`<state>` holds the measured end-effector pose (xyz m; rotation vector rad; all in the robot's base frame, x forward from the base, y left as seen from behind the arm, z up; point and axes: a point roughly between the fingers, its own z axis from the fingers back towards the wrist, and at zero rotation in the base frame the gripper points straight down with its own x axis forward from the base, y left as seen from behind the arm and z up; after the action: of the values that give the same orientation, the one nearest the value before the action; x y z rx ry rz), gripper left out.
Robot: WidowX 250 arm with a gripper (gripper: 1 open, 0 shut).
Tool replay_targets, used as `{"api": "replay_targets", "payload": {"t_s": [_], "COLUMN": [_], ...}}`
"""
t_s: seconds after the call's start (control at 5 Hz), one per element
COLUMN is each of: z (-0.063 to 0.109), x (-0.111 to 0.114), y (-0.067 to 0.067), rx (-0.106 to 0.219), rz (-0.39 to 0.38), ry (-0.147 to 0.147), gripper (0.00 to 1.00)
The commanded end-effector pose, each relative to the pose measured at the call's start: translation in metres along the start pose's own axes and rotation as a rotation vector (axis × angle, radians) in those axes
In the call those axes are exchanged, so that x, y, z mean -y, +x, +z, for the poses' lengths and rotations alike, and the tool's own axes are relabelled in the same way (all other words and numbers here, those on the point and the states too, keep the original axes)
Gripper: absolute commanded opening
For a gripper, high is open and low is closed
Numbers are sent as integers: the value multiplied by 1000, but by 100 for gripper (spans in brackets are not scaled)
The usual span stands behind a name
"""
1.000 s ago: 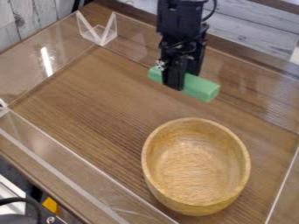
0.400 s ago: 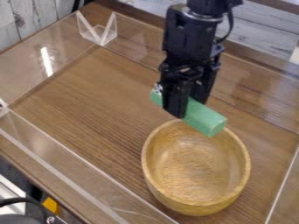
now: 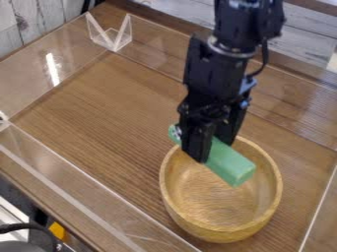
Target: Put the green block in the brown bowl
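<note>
Green block (image 3: 227, 161) clamped between the fingers of the black hand (image 3: 198, 148), jaws closed on its upper-left part; the rest juts down-right, tilted, above the brown bowl (image 3: 220, 187). Block: bright green, matte, bar-shaped. Bowl: round, light wood, thick rim, sitting on the counter (image 3: 93, 108). One block, one bowl, one hand.
</note>
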<state>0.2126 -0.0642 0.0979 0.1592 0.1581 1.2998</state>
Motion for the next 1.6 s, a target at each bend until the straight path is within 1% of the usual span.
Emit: {"api": "replay_targets", "payload": {"t_s": [0.0,0.2,0.4,1.0,1.2,1.4], "z": [0,-9,-16,-31,-37,-42], "x": [-1,-3,-4,-4,-4,-2], "y": [-4,-7,-8,-8,-8,-8], "rx": [13,9,10,14,12,1], "rz": [11,41,49,65,75,92], "ry": [-61,-57,-56,-33,-24,-17], "gripper": [0,0,0,0,0,0]}}
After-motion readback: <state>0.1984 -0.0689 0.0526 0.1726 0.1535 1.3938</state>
